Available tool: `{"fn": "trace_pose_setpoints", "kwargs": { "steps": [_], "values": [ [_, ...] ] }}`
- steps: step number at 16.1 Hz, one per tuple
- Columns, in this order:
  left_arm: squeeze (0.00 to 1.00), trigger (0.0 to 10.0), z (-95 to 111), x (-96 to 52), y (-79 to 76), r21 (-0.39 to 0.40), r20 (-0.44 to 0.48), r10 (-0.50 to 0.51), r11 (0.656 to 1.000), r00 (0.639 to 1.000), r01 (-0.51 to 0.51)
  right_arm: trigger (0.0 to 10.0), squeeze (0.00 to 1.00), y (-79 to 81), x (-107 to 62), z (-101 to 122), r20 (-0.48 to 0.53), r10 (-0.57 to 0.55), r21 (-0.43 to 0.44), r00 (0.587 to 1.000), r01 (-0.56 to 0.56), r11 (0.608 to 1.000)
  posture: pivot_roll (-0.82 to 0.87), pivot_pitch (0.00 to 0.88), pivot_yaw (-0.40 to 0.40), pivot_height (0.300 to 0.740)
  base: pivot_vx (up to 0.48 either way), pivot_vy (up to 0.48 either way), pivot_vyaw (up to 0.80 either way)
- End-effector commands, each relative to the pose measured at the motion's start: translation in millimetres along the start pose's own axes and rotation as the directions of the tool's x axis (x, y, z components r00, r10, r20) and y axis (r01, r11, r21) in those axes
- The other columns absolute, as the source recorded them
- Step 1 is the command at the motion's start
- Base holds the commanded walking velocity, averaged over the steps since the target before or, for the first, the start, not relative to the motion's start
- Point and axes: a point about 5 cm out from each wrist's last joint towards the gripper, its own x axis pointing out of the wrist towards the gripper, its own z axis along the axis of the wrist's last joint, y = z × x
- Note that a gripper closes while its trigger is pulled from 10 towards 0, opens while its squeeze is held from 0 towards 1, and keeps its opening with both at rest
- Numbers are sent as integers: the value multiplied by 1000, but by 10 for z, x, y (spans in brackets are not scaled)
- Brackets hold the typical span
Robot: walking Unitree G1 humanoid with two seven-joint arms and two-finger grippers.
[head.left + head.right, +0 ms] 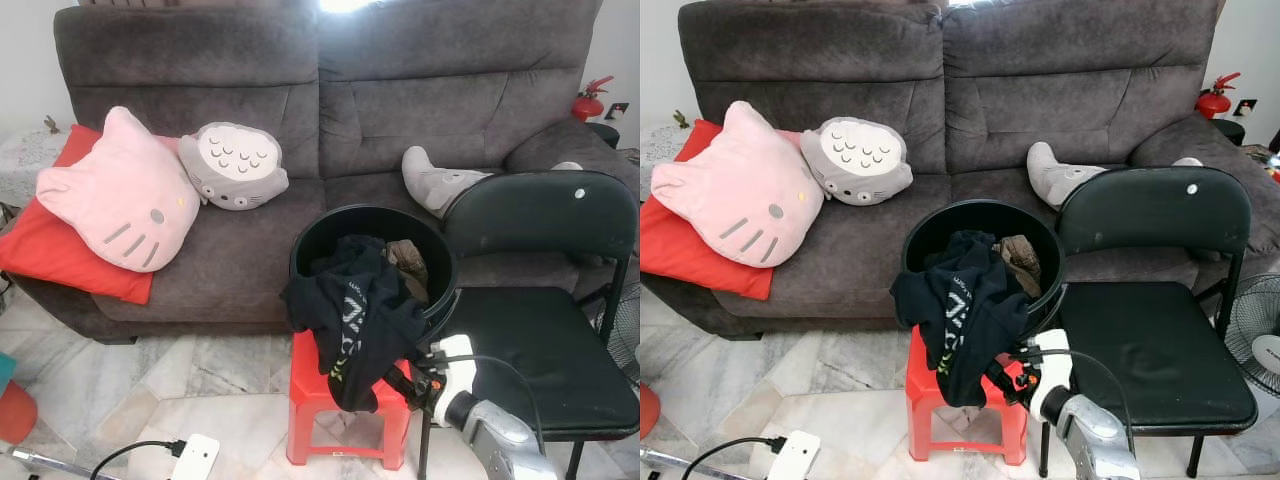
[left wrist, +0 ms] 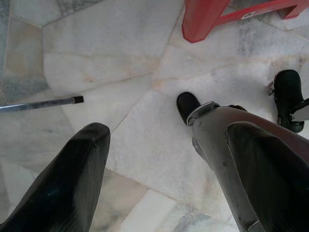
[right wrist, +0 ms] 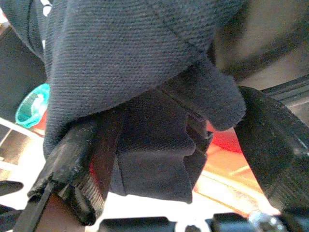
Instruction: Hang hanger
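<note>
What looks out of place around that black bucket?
A black garment spills over the rim of the black bucket and hangs down past the red stool. The right gripper is at its lower hem.

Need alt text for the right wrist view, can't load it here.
Close-up: dark knit garment hangs between the right gripper's two black fingers, its bunched lower edge in the gap. Red stool shows behind.

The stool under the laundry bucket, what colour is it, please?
Red stool; clearest in the left eye view.
</note>
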Motion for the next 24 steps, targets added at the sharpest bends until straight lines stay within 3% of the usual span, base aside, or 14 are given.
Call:
{"fn": "trace_pose_setpoints", "kwargs": {
  "steps": [1,5,6,7,8,14,21,24],
  "values": [
    [0,10000,-20,-9,45,29,-13,7,1000,1000,-7,10000,0,25,19,-8,-10,25,12,1000,-24,1000,-35,0,59,740,0,0,0],
    [0,10000,-19,-9,47,33,-13,8,999,1000,-8,10000,0,48,15,-14,-8,48,18,999,-48,999,-32,0,59,740,0,0,0],
    [0,10000,-19,-9,49,35,-14,8,999,1000,-8,8745,0,68,13,2,11,70,28,997,-71,997,-32,0,59,740,0,0,0],
    [0,10000,-19,-9,49,35,-14,8,999,1000,-8,1686,0,69,12,4,12,71,27,997,-71,997,-33,0,60,740,0,0,0],
    [0,10000,-19,-9,49,36,-14,8,999,1000,-8,0,0,72,11,6,12,75,25,997,-75,997,-33,0,60,740,0,0,0],
    [0,10000,-19,-9,50,41,-15,8,999,1000,-7,0,0,91,4,40,31,95,18,995,-95,995,-34,0,59,740,0,0,0],
    [0,10000,-18,-9,50,50,-18,6,999,1000,-5,0,0,127,-26,267,109,145,-21,983,-144,989,-38,0,60,740,0,0,0],
    [0,10000,-16,-8,48,52,-19,4,999,1000,-3,0,0,141,-36,243,95,152,-22,984,-150,988,-37,0,59,740,0,0,0]
  ]
}}
